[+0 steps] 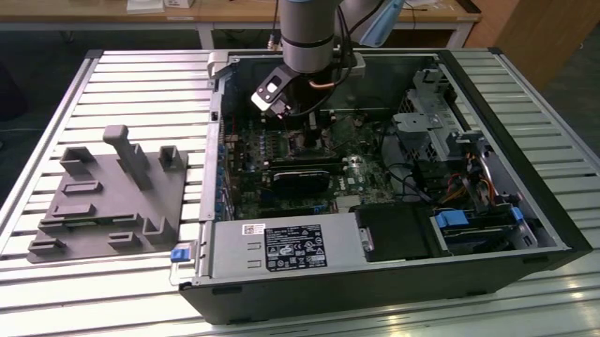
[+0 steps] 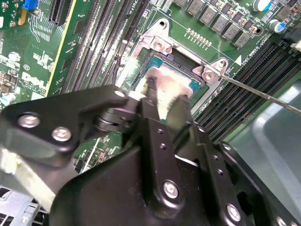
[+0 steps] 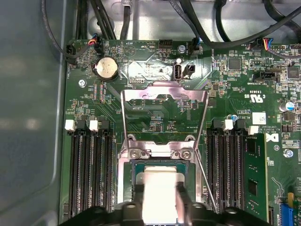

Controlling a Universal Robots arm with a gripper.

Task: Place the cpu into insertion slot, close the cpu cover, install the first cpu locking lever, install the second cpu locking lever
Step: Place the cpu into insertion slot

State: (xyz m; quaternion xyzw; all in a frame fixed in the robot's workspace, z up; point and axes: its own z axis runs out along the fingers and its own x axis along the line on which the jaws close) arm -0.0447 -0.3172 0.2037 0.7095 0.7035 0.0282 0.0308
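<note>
cpu [image 3: 160, 190] right at the slot [image 3: 141, 168] — silvery top showing, not held by the gripper [image 3: 160, 203], fingers apart just above it in both wrist views. it sits square over the dark socket, inside the metal rim; whether it is fully down on the contacts i cannot tell. the cover [image 3: 136, 93] stands open behind the slot, and a thin lever [image 3: 207, 186] runs past one side, swung clear.

the danger here, as i read it, is a tilt. if the chip lies with one corner low or twisted off the rim, it could ride on the socket edge or press the contacts crooked, and a cover shut on that would jam. fingers that drag on it could also nudge it out of square. the lever wire lies close by the finger on that side, so a snag there is possible too.

the arm [image 1: 310, 31] comes straight down into the open case [image 1: 375, 281] — wrist low over the board [image 1: 249, 151], gripper pointing down at the socket.
</note>
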